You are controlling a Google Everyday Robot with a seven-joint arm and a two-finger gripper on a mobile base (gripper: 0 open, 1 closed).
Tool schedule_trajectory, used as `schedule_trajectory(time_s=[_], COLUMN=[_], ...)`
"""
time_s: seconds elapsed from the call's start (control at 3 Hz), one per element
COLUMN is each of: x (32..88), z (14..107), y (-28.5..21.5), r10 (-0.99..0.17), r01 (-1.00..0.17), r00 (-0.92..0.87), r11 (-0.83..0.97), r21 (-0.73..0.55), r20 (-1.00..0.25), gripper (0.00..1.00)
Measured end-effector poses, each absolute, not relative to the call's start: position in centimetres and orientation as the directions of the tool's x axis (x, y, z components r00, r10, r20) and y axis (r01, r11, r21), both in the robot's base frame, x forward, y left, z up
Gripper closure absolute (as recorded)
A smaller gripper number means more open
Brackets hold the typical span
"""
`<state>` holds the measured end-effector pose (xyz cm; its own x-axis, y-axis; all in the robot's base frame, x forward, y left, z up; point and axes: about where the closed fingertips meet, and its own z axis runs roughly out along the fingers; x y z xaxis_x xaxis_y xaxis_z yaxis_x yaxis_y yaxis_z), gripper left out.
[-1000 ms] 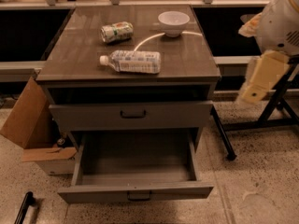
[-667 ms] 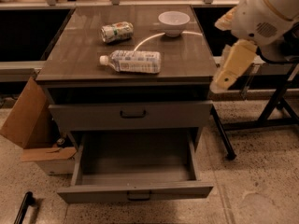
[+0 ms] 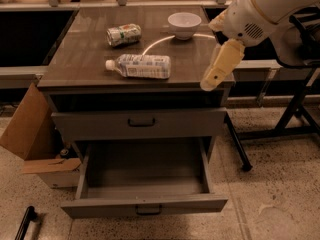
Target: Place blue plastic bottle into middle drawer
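Bottle (image 3: 142, 66) clear, white-capped; end effector (image 3: 212, 80) rightward

Cream gripper (image 3: 212, 79) at brown cabinet's (image 3: 85, 59) right edge — blue plastic bottle (image 3: 142, 66) clear, white-capped, pale label — middle drawer (image 3: 100, 206) grey

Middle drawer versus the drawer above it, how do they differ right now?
The middle drawer is pulled out, its inside exposed; the upper drawer is shut. The middle drawer is the lower one; the upper drawer sits nearer the tabletop. Both are wide, grey, with a dark bar handle. The gripper hangs by the tabletop's front right corner.
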<state>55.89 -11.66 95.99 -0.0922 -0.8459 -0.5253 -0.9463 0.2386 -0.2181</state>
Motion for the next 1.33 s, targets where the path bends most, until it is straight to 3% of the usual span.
schedule_trajectory(time_s=[1.33], x=[65.6], z=[89.8], y=[-4.9], r10=[-0.776], r01=[-0.953], r00=[-0.142], r11=[0.275], r21=[-0.127], r20=[-0.615], gripper=[0.00])
